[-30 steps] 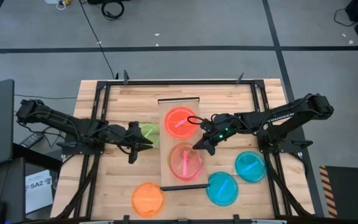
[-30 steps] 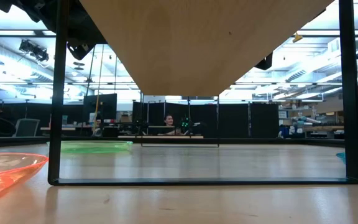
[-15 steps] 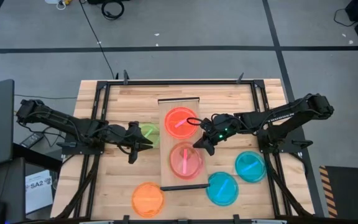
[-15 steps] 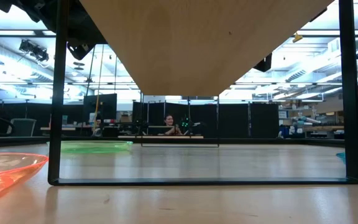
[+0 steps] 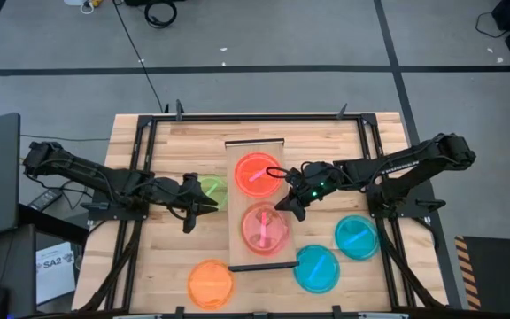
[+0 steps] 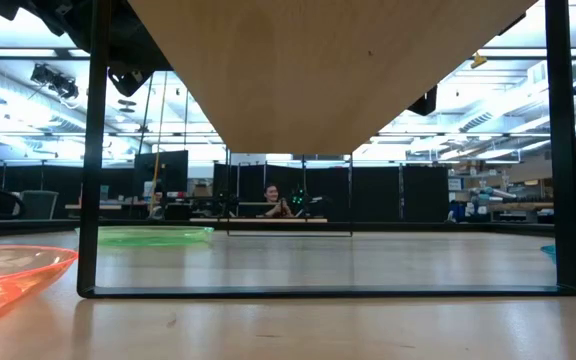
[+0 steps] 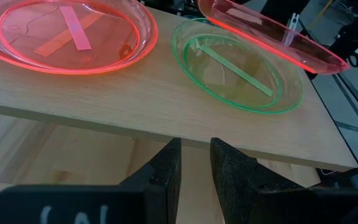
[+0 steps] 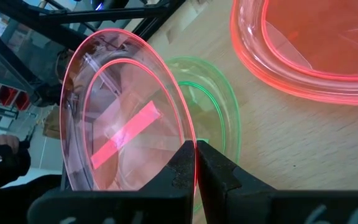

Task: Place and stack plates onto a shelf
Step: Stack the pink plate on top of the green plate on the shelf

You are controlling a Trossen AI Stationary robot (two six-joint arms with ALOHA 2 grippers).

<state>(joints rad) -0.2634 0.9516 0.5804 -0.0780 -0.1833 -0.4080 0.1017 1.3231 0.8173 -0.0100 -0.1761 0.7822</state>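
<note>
The shelf point(image 5: 237, 151) stands in the table's middle. An orange plate point(image 5: 257, 173) lies on its far half. On its near half lies a green plate point(image 7: 238, 71), and a pink plate point(image 5: 265, 229) is held tilted above it. My right gripper point(image 5: 284, 206) is shut on that pink plate at the shelf's right edge. My left gripper point(image 5: 209, 204) hovers high at the shelf's left side with a narrow gap between its fingers, holding nothing. Another green plate point(image 5: 211, 188) rests flat on the table beside it. An orange plate point(image 5: 211, 283) and two cyan plates point(image 5: 316, 268) point(image 5: 356, 237) lie on the table. My right gripper pinches the pink plate's rim point(image 8: 193, 144) between its two fingers, one on each face of the wall. It comes from the table's right, slanting down. The plate stands tilted in the hold, over the green plate point(image 8: 219, 109) on the shelf.
The shelf's thin dark end frame point(image 6: 93, 150) and the table's black side rails point(image 5: 144, 151) border the work area. The low view looks under the shelf board point(image 6: 328, 70). A person point(image 6: 273, 200) sits far behind the table. Bare table top lies beyond the shelf's far end.
</note>
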